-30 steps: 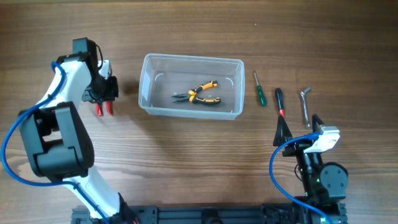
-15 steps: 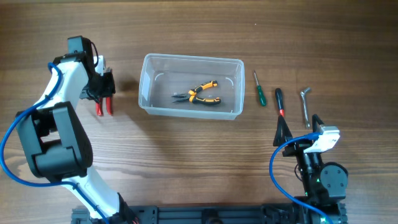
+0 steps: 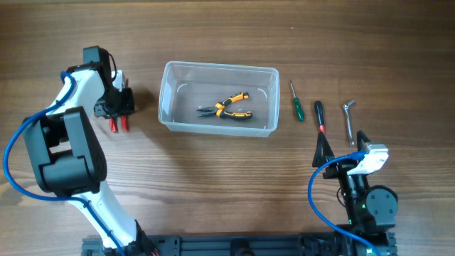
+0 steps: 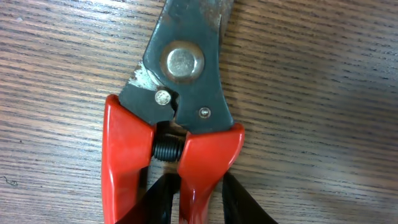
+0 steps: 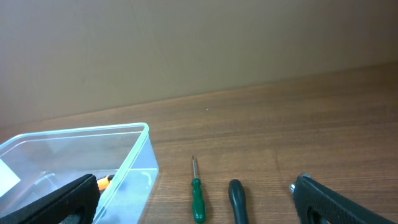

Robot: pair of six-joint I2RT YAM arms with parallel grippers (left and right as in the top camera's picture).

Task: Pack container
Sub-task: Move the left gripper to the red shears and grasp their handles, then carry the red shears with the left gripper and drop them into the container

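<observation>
The clear plastic container [image 3: 217, 129] sits mid-table and holds yellow-and-black pliers [image 3: 226, 108]. It also shows at the left of the right wrist view [image 5: 74, 152]. Red-handled cutters [image 3: 118, 124] lie on the table left of the container. My left gripper [image 3: 118, 114] is down on them. In the left wrist view the cutters [image 4: 180, 68] fill the frame, and my left gripper [image 4: 196, 186] has its black fingers closed on either side of one red handle. My right gripper [image 3: 343, 148] is open and empty near the front right, also seen in its wrist view [image 5: 199, 211].
Right of the container lie a green screwdriver [image 3: 296, 107], a black-and-red screwdriver [image 3: 320, 116] and a metal L-shaped key [image 3: 349, 121]. The green screwdriver [image 5: 198, 199] and black handle [image 5: 236, 200] lie between my right fingers' view.
My left gripper has barely moved and is still down over the red handles. The cutters and the right arm have not moved.
</observation>
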